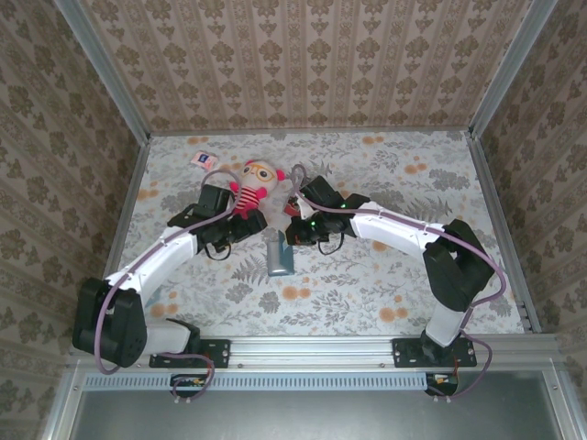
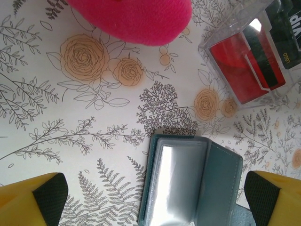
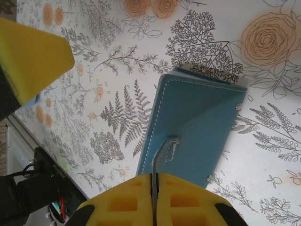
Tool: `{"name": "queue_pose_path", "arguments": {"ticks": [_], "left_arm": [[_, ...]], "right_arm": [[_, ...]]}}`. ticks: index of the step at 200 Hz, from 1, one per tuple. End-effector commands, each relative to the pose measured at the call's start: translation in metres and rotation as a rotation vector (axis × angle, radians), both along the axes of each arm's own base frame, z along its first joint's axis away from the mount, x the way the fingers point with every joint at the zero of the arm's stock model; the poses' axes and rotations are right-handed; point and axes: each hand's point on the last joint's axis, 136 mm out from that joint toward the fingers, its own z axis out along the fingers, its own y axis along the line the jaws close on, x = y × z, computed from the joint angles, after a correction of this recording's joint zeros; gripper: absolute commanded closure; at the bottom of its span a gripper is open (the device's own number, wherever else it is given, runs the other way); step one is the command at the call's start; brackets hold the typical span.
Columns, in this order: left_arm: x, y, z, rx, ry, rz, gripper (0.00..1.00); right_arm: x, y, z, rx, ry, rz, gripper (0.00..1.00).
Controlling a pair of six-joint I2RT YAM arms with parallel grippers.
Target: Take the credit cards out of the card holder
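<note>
With red and dark credit cards [image 2: 247,70] in a clear plastic case at two o'clock of the opened card holder [image 2: 193,183], the job looks mostly done: the left hand [image 2: 155,194] hangs wide open over it, the right hand [image 3: 154,197] pinches its cover, and any remaining cards are hidden.

The clearest lettering is at the far right of the left wrist view, on the dark card [image 2: 284,37]. It carries large white letters beginning "VI", and the picture's edge cuts off the rest. Lower on the same card a small yellowish word runs sideways and seems to read "LOGO". That card lies beside a red card [image 2: 235,66] behind clear plastic, where glare blurs any finer print. In the top view a small white, pink and blue packet [image 1: 203,159] lies at the far left of the counter [image 1: 385,275]; its print is too small to read.
</note>
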Motion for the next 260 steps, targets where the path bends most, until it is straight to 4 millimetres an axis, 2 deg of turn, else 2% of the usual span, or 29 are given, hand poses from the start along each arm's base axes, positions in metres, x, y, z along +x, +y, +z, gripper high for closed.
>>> {"name": "queue_pose_path", "arguments": {"ticks": [1, 47, 76, 92, 110, 113, 122, 150, 209, 260], "left_arm": [[-0.003, -0.002, -0.001, -0.021, 0.007, -0.006, 0.0], [-0.007, -0.025, -0.005, -0.129, 0.045, -0.067, 0.0], [-0.01, -0.042, -0.011, -0.203, 0.068, -0.104, 0.02], [-0.011, -0.055, -0.015, -0.233, 0.084, -0.138, 0.09], [-0.008, -0.061, -0.022, -0.236, 0.103, -0.146, 0.24], [-0.014, -0.068, -0.022, -0.234, 0.107, -0.168, 0.27], [-0.015, -0.072, -0.027, -0.232, 0.116, -0.173, 0.31], [-0.018, -0.077, -0.037, -0.231, 0.148, -0.182, 0.41], [-0.023, -0.078, -0.059, -0.205, 0.209, -0.165, 0.42], [-0.021, -0.087, -0.056, -0.228, 0.199, -0.191, 0.5]], "right_arm": [[0.008, -0.016, -0.007, -0.066, 0.001, -0.06, 0.95], [0.007, -0.065, -0.027, -0.204, 0.0, -0.154, 0.95], [0.002, -0.087, -0.042, -0.255, 0.024, -0.186, 0.95], [0.0, -0.095, -0.049, -0.278, 0.034, -0.2, 0.95], [0.0, -0.103, -0.056, -0.307, 0.046, -0.225, 0.95], [0.0, -0.104, -0.057, -0.312, 0.05, -0.227, 0.95], [0.0, -0.108, -0.061, -0.324, 0.062, -0.24, 0.95], [0.001, -0.113, -0.069, -0.331, 0.082, -0.257, 0.96], [-0.001, -0.113, -0.081, -0.337, 0.114, -0.255, 0.96], [-0.003, -0.112, -0.088, -0.337, 0.14, -0.255, 0.95]]}}
